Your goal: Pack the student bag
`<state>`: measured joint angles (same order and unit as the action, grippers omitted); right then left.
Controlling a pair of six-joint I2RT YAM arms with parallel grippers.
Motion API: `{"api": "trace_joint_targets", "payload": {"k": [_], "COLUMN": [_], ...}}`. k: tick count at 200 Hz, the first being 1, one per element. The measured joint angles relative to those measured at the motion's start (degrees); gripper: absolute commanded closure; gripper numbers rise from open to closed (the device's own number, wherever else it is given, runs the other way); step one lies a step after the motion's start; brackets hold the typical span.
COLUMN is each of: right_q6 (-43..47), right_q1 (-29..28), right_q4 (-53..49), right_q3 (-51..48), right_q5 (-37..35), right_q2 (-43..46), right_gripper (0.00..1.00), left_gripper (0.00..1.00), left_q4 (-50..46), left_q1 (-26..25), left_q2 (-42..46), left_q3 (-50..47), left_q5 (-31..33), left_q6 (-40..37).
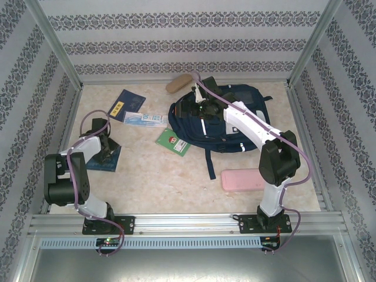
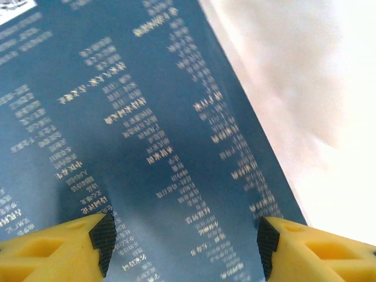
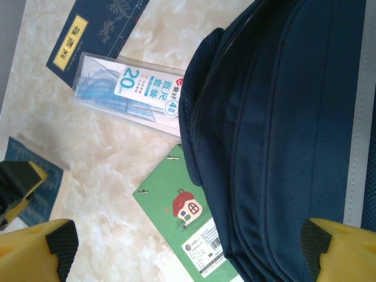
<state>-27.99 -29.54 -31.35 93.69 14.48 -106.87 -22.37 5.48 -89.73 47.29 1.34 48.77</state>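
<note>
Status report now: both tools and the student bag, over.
Left tool open, low over blue book. Right tool open above student bag. Green notebook at bag's edge.

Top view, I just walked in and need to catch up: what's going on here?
Two robot arms are packing the student bag. The right gripper hangs open above the bag; the left gripper is open just over a dark blue book. A ruler pack, green notebook and pink case lie on the table, not packed.

Matt cloth student bag [image 3: 282, 117]
</note>
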Motion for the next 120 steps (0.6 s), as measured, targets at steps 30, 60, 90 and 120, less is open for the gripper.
{"api": "trace_joint_targets", "payload": {"k": [30,60,90,120], "right_q6": [0.0,0.0,0.0,0.2], "right_q1": [-0.3,-0.9,-1.1,-1.4], "right_q4": [0.0,0.2,0.2,0.3], "right_q3": [0.3,0.4,0.4,0.4], "right_q5": [0.0,0.2,0.3,1.1], "right_q2": [0.0,0.0,0.0,0.0], "right_gripper": [0.02,0.02,0.02,0.09], "left_gripper": [0.33,0.33,0.33,0.30], "left_q4": [4.1,6.2,6.3,4.1], "left_q1": [-10.2,-17.6,-23.5,-26.5], "left_q2": [-2.3,-3.8,-3.9,-1.6], "left_q3": [2.0,3.5,3.7,3.0], "left_q5": [-3.2,-5.2,-5.9,-6.3], "left_q6": [2.1,4.8,6.8,7.0]}}
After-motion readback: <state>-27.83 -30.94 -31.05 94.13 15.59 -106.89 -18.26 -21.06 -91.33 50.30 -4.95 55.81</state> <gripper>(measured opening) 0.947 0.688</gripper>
